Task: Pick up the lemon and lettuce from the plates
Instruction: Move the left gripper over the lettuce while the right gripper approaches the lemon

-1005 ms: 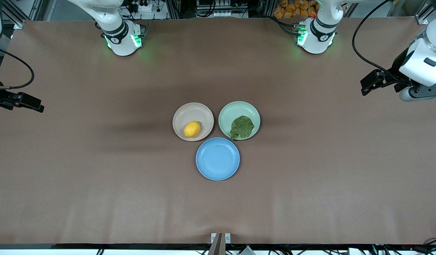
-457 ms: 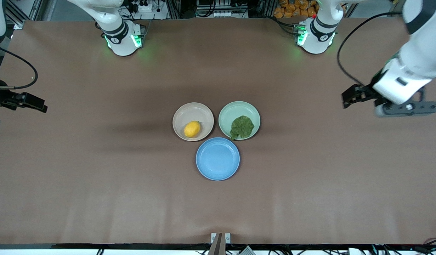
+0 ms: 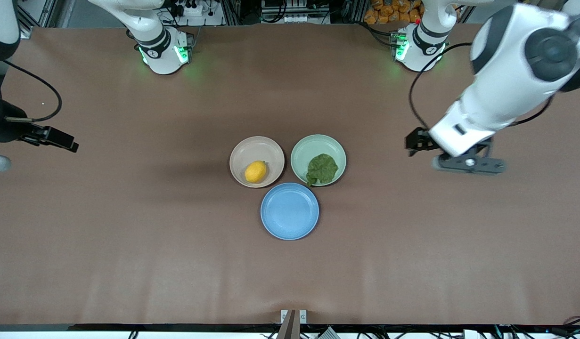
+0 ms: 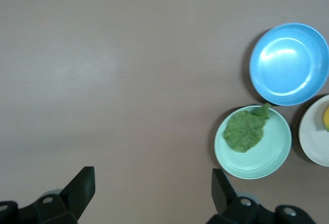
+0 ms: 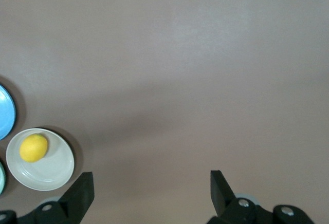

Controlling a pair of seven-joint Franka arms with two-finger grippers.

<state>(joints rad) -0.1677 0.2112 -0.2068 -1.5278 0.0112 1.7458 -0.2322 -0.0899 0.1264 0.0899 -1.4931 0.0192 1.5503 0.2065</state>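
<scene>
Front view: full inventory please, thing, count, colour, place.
lemon: 1, yellow, on the beige-pink plate
lettuce: 1, dark green, on the mint green plate
beige-pink plate: 1, mid-table, toward the right arm's end
mint green plate: 1, beside the beige-pink plate, toward the left arm's end
blue plate: 1, bare, nearer the camera than both
table: 1, brown
left hand: 1, open, over bare table beside the mint green plate
right hand: 1, open, over bare table at its own end
</scene>
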